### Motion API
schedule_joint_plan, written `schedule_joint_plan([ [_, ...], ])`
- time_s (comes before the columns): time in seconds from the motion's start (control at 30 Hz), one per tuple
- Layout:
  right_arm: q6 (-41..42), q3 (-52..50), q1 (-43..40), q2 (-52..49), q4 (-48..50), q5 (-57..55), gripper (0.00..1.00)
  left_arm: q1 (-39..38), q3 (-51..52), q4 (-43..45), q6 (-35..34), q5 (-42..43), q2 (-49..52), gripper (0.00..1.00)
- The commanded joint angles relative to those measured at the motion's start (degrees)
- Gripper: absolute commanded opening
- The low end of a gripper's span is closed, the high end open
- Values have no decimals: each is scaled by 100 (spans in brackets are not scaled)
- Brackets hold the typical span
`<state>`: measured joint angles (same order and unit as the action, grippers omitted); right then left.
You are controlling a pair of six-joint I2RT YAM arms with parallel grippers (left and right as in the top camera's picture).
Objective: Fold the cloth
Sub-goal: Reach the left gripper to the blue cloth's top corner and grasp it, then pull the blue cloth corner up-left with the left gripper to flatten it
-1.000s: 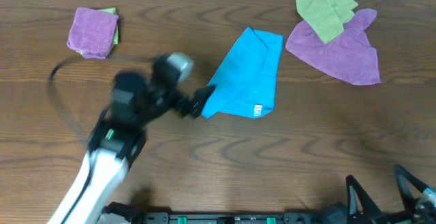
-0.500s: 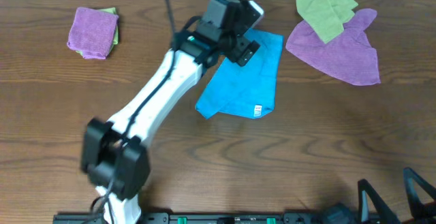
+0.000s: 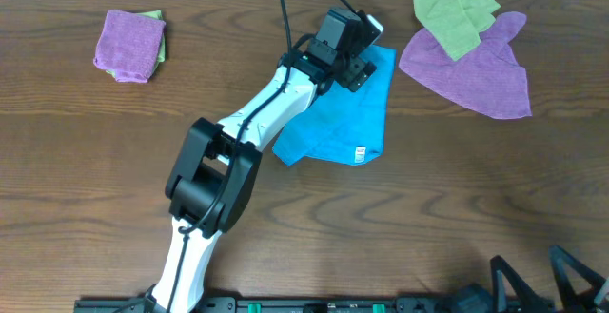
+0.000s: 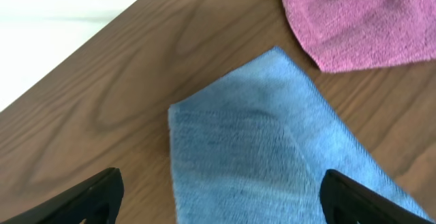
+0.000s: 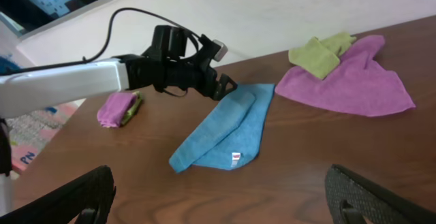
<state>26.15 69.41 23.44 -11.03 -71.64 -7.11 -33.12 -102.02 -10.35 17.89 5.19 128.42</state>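
Cloth: the sky-blue cloth (image 3: 344, 113) is laid flat on the table (image 3: 457, 189), past its middle, folded over into a long slanted shape. Its white tag (image 3: 361, 153) is seen at the near edge.
Left gripper: the left gripper (image 3: 356, 71) is held over the cloth's far corner. The jaws are spread wide and nothing is gripped. There is no contact with the fabric.
Cloth against left gripper: in the left wrist view, the cloth's far end is framed between the two fingertips (image 4: 92, 193).
Right gripper: the right gripper (image 5: 221, 197) is kept at the table's near right edge, well apart from the cloth, jaws wide and empty.
Other cloths: a purple cloth (image 3: 471, 61) topped by a yellow-green cloth (image 3: 455, 13) is spread far right. A folded purple stack (image 3: 130, 45) is placed far left.
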Motion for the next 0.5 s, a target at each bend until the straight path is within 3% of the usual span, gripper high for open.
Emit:
schedule_joint_plan([
  [0.0,190,28,-59,-35,-105,33,98,-81,-129,160,-46,90,337,89],
  [0.47,256,26,-59,-35,-404,50,98,-249,-127,-205,-157,170,627,83],
])
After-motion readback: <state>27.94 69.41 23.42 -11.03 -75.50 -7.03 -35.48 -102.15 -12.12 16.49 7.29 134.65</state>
